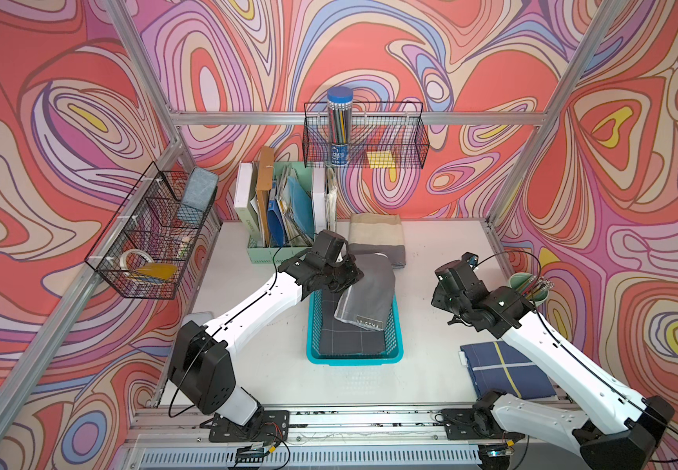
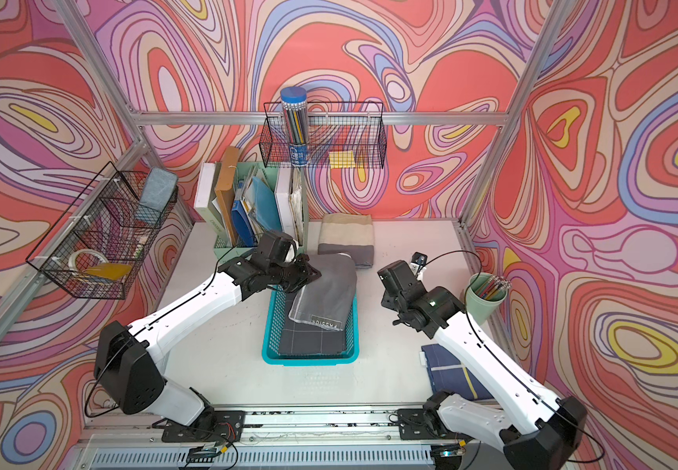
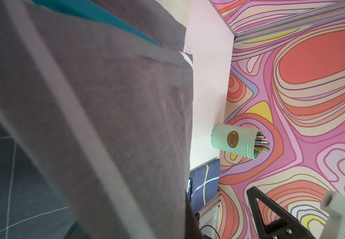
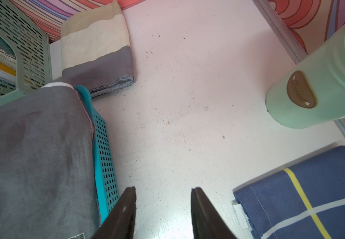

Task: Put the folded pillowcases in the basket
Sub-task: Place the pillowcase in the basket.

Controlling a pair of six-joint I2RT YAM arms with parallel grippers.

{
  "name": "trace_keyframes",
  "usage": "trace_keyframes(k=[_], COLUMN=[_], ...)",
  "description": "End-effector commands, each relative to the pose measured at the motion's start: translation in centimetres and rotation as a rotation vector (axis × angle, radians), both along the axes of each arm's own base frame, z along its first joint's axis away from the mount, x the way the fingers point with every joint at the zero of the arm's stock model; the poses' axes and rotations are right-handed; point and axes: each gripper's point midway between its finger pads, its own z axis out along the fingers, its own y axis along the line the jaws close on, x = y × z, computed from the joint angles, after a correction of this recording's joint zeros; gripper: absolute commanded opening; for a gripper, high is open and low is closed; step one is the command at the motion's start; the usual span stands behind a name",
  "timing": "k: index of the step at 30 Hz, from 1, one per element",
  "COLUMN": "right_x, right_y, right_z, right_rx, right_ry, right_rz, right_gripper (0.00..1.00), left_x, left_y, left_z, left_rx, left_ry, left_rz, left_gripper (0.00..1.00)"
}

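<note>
Centre frame, our left gripper (image 1: pixel 344 284) clamps the grey pillowcase (image 1: pixel 372 295) over the basket (image 1: pixel 353 360), so we should lower it flat before releasing, right gripper (image 4: pixel 164 189) half-open, empty.

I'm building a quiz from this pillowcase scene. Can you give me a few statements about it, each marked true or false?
1. The left gripper is shut on the grey pillowcase. True.
2. The basket holds nothing yet. False: a dark checked cloth already lies in it.
3. The right gripper grips the blue checked cloth. False: it is open above the table and holds nothing; the cloth lies near that arm's base.
4. A beige-and-grey folded cloth lies on the table behind the basket. True.
</note>
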Motion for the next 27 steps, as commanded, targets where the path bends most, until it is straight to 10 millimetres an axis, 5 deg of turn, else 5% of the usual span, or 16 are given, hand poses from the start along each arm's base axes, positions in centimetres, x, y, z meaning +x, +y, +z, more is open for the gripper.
trace_keyframes(k=[1,6,9,15,19,22,27], right_x=[0.3,0.0,-0.4,-1.2,-1.0,-0.8,-0.4], right_y=[-0.4,-2.3,-4.3,-7.3,-7.3,-7.0,-6.4], right_z=[0.8,1.7,2.8,6.8,6.9,6.5,5.9], right_rx=[-0.019,-0.089,-0.125,-0.137,-0.156,-0.152,-0.141], right_ry=[-0.03,-0.051,-0.071,-0.182,-0.169,-0.16,-0.143], right_rz=[-0.007,-0.063,-0.123,-0.213,-0.205,-0.191,-0.158], right_gripper=[0.45,0.44,0.44,0.44,0.44,0.44,0.44], left_x=[0.2,-0.4,-1.2,-2.4,-3.7,-3.4,-1.6], left_y=[-1.4,-3.2,-5.0,-11.0,-15.5,-14.3,-6.6], left_z=[4.3,10.9,12.9,12.4,12.8,12.2,5.3], left_rx=[-0.053,-0.073,-0.134,-0.31,-0.453,-0.415,-0.205], left_ry=[-0.07,-0.173,-0.177,-0.083,-0.03,-0.094,-0.125], left_rz=[-0.041,-0.114,-0.135,-0.208,-0.281,-0.235,-0.143], left_gripper=[0.0,0.0,0.0,0.0,0.0,0.0,0.0])
